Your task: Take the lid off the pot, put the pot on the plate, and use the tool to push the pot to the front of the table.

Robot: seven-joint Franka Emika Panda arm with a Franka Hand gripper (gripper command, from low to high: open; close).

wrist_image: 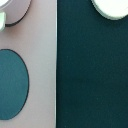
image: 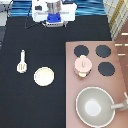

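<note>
Pink pot (image: 82,66) sits lidded on the stove (image: 95,82), far from my gripper (image: 54,19) at the exterior view's top, fingers wide open

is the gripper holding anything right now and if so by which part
Nothing is held. The gripper is up at the exterior view's top, near the robot's base, well apart from the pot on the stove, whose lid is still on.

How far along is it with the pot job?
Nothing looks done yet. The gripper hangs at the exterior view's top, holding nothing. The lid sits on the pot on the stove; the plate is bare and the tool lies untouched.
</note>
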